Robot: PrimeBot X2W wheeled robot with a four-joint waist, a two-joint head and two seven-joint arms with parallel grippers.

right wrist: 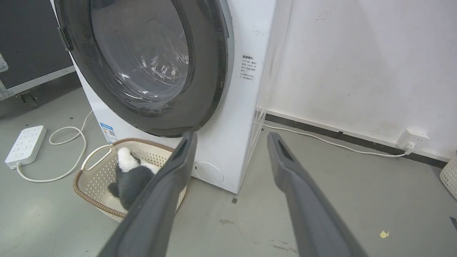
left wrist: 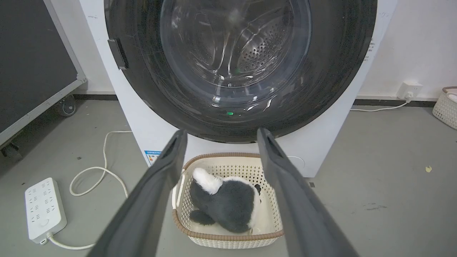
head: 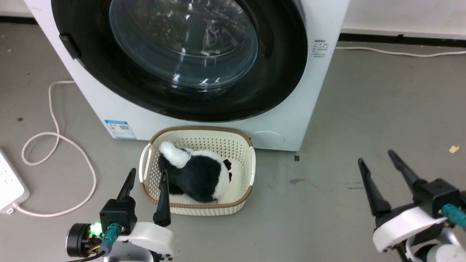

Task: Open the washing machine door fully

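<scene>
Now: door (head: 182, 54) shut, left pincer (head: 148, 171) and right pincer (head: 375, 155) both empty

Washer (head: 316, 94) stands on the floor (head: 364, 109) at its far edge, close to the wall (right wrist: 357, 53). Door covers most of the front: a glossy black ring around a clear glass bowl. It lies flat against the white casing, and the right wrist view shows no gap along its rim. Drum (left wrist: 264, 53) is visible through the glass. Tab (head: 70, 45) sits on the ring's left side with nothing touching it. Label (head: 120, 129), blue, is low on the front near the left corner.

Basket (head: 198, 129), cream with a brown rim, is on the floor just before the washer's foot, under the lowest arc of the door. Cannot tell whether it touches the casing. Toy (head: 198, 174), black and white plush, lies inside it.

Left pincer is low, at the basket's near left corner. Its fingers are spread wide with nothing between them. In the head view one finger crosses the basket's rim. In the left wrist view the two fingers frame the basket and point toward the door's lower rim, well short of it.

Right pincer is over bare floor to the right, well apart from washer and basket. Its fingers are spread and hold nothing. They point toward the washer's right front corner.

Strip (head: 9, 182), white, lies toward the floor's left side. Cord (head: 54, 120) loops from it toward the washer's left flank.
</scene>
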